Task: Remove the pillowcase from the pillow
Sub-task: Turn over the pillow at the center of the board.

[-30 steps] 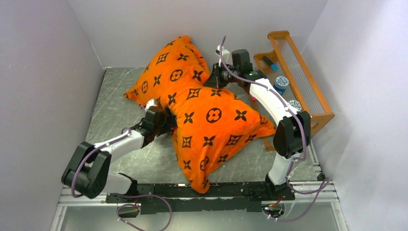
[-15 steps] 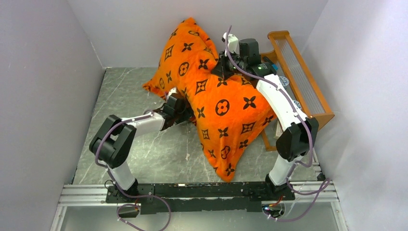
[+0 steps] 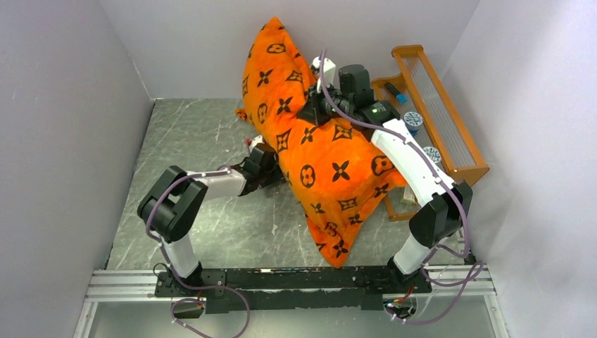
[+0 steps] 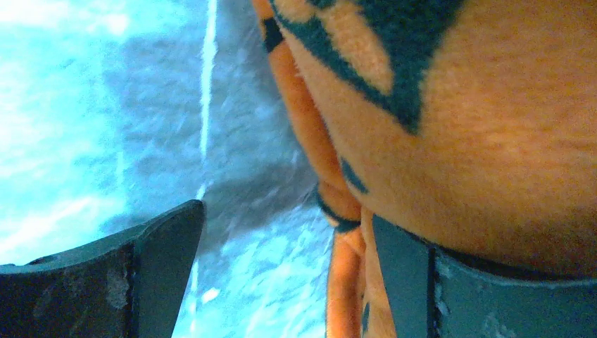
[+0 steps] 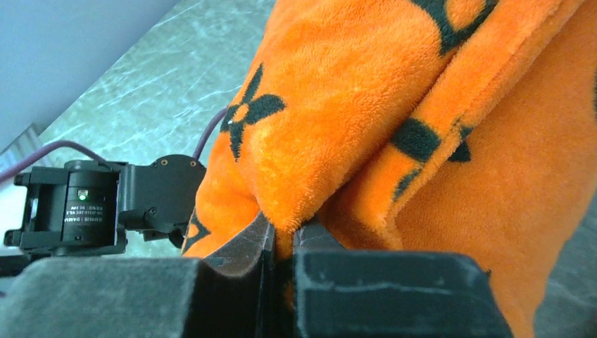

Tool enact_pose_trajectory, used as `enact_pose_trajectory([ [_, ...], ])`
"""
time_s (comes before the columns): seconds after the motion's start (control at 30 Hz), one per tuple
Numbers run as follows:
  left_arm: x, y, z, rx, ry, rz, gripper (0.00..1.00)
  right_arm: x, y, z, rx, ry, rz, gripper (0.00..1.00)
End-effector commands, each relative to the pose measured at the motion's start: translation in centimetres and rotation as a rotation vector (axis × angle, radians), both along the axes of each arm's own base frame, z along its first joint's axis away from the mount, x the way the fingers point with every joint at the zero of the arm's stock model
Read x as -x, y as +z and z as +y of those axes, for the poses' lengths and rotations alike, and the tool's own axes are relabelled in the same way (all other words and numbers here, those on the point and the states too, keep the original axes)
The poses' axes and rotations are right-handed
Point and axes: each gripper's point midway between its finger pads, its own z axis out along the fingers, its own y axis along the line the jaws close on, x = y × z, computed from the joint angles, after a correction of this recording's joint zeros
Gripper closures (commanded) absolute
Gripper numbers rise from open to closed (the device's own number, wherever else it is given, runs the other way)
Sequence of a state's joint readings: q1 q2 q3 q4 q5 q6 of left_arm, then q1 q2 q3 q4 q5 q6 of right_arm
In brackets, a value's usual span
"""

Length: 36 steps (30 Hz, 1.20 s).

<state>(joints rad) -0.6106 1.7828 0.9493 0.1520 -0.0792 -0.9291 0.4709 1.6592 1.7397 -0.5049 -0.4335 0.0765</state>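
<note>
The orange pillowcase (image 3: 327, 165) with dark flower motifs hangs lifted, stretching from a high corner at the back wall down toward the front rail. My right gripper (image 3: 315, 107) (image 5: 284, 239) is shut on a fold of the pillowcase (image 5: 422, 105) near its top. My left gripper (image 3: 267, 160) (image 4: 288, 274) stands open low at the cover's left edge. The pillowcase (image 4: 457, 141) bulges over the left gripper's right finger (image 4: 422, 282), and a hem hangs just inside that finger. The pillow is hidden inside the cover.
A wooden rack (image 3: 450, 120) with small blue-capped items stands at the back right, close to the right arm. The grey marbled tabletop (image 3: 190, 127) is walled in by white panels on three sides. A metal rail (image 3: 281, 278) runs along the near edge.
The right gripper has raised the pillowcase, so it hangs steeper. The left arm folded in and followed the cover's left edge, still open.
</note>
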Motion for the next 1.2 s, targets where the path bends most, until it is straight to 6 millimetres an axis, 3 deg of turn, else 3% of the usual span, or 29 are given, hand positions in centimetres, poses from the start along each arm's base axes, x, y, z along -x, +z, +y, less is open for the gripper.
enact_pose_trajectory([
  [0.0,-0.5,9.3,-2.2,0.143,-0.05,-0.251,0.03,6.5,1.9,5.3,-0.084,0.244,0.0,1.0],
  [0.23,2.1,8.9,3.4,0.069,0.068,-0.229,0.03,7.2,-0.4,6.7,-0.016,0.24,0.016,1.0],
  [0.47,4.5,12.6,8.7,0.018,0.168,-0.294,0.03,8.8,-1.0,8.8,-0.015,0.29,0.024,1.0],
  [0.6,6.6,16.2,11.4,0.029,0.212,-0.381,0.03,10.6,-1.7,10.8,-0.028,0.347,0.044,1.0],
  [0.83,9.4,20.4,15.8,-0.08,0.256,-0.479,0.03,14.2,-3.7,14.8,-0.048,0.441,0.083,1.0],
  [1.17,14.1,20.7,19.9,-0.103,0.27,-0.575,0.03,20.0,-7.4,20.8,-0.078,0.589,0.129,0.97],
])
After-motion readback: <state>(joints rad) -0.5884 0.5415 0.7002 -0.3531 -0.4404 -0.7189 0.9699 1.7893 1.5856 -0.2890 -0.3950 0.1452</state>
